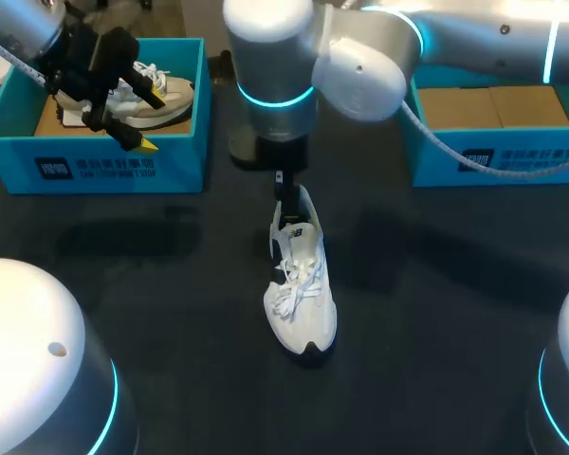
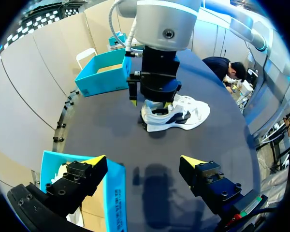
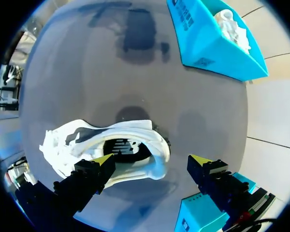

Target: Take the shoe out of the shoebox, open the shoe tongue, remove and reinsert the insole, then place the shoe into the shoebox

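Gaping over shoe [image 3: 123, 145]: R gripper [image 3: 152, 162], in all views

Shoe [image 1: 302, 294]: white cloth upper, woven laces, matt. Shoebox [image 1: 182, 161]: turquoise card, matt, brown inside. Desk [image 1: 171, 284]: dark, smooth, matt.

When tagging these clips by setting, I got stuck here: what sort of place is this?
Probably a robotics lab or test bench: a left arm and a right arm hang over a dark table with a white shoe and two blue shoeboxes.
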Tool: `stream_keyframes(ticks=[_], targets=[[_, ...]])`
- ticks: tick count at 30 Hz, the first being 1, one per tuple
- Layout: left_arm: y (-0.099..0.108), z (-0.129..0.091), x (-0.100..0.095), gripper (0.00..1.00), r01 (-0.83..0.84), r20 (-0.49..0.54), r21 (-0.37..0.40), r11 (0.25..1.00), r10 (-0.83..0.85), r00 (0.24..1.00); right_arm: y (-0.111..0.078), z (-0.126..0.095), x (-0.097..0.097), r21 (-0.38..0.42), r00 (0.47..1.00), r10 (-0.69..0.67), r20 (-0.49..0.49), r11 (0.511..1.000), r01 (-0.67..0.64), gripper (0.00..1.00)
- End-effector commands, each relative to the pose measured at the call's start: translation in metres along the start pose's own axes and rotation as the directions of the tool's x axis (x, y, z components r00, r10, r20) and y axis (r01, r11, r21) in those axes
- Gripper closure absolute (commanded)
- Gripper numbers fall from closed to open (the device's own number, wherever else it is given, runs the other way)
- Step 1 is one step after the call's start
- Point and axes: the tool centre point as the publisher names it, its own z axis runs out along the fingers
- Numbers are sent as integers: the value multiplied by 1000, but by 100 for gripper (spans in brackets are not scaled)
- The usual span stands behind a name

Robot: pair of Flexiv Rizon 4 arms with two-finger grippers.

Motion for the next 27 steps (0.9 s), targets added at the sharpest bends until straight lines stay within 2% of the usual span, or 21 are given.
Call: stream_keyframes(ticks=[1,16,18,19,20,21,22,27], targets=[[0,0,1,0,-1,1,-2,1000,1,1000,-2,18,-4,-22,1000,-5,-17,1000,5,0],[0,0,1,0,-1,1,-2,1000,1,1000,1,51,-14,-45,998,-15,-54,999,12,0],[0,0,1,0,-1,1,-2,1000,1,1000,1,55,-14,-34,998,-15,-64,999,13,13],[0,0,1,0,-1,1,-2,1000,1,1000,1,56,-13,-39,998,-10,-64,999,8,13],[0,0,1,0,-1,1,-2,1000,1,1000,1,57,-12,-42,998,-6,-67,999,3,22],[0,0,1,0,-1,1,-2,1000,1,1000,1,58,-12,-38,998,-3,-69,999,1,44],[0,0,1,0,-1,1,-2,1000,1,1000,0,59,-12,-35,997,1,-71,999,-4,55],[0,0,1,0,-1,1,-2,1000,1,1000,-3,61,-8,-30,997,13,-73,999,-15,74]])
